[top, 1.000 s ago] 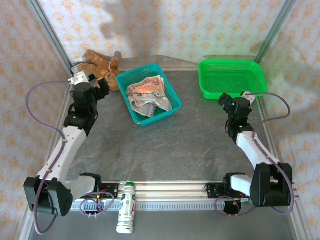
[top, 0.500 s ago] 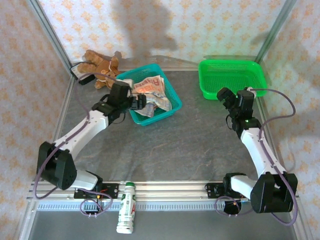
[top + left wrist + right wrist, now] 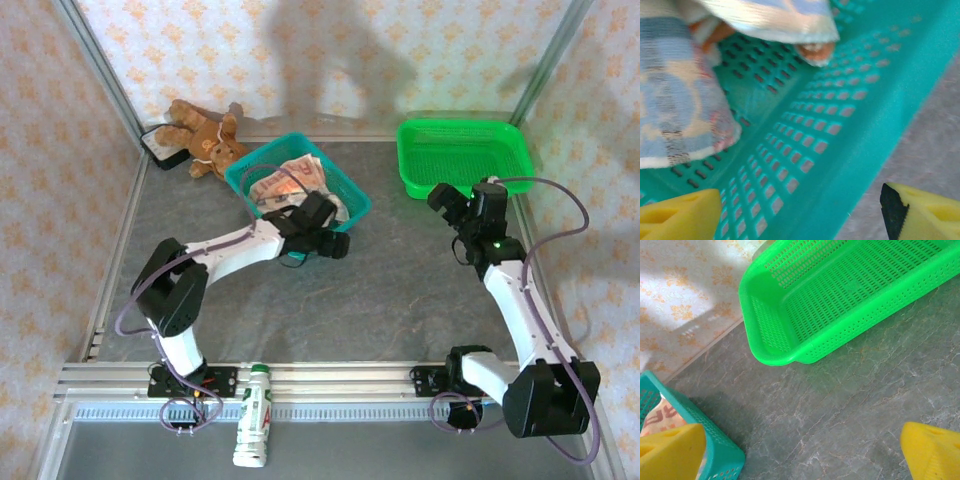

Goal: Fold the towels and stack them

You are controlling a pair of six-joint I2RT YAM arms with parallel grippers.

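Lying crumpled in the teal basket (image 3: 262,152), the towels (image 3: 285,185) sit just beyond the left gripper (image 3: 801,200), whose parted fingers (image 3: 680,215) straddle its near wall, while the right gripper (image 3: 804,440) hangs wide open near the green basket (image 3: 790,347).

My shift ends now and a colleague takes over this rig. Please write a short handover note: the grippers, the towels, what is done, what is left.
Left gripper: open, its fingers on either side of the teal basket wall, gripping nothing.
Right gripper: open, over the table beside the green basket, holding nothing.
Towels: crumpled inside the teal basket.
Done: nothing folded or stacked yet.
Left: take out each towel, fold it, stack them.
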